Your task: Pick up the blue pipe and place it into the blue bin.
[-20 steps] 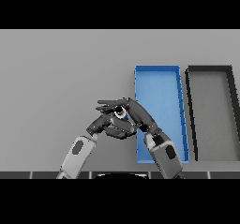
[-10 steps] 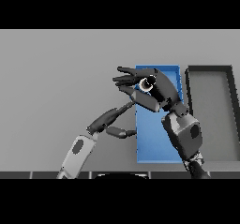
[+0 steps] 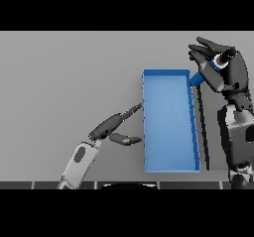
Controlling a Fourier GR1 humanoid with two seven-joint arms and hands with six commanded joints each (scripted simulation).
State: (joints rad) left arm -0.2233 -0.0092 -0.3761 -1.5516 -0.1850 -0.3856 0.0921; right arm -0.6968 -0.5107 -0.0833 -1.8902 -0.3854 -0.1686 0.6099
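The blue pipe [image 3: 199, 78], with a pale ring at its upper end, is held tilted in my right hand [image 3: 224, 72], whose fingers are curled round it. Hand and pipe hang high above the far right corner of the blue bin [image 3: 167, 127], slightly beyond its right rim. The bin is a long open tray with nothing inside. My left hand [image 3: 113, 125] hovers open just left of the bin's left wall, fingers stretched toward it and holding nothing.
A black bin [image 3: 204, 132] stands directly right of the blue one, mostly hidden behind my right forearm [image 3: 237, 132]. Bare grey table [image 3: 64, 82] stretches to the left and far side.
My right hand has lifted the pipe from beside the left hand and carried it up and rightward, across the blue bin to its far right corner. The left hand stayed low, left of the bin.
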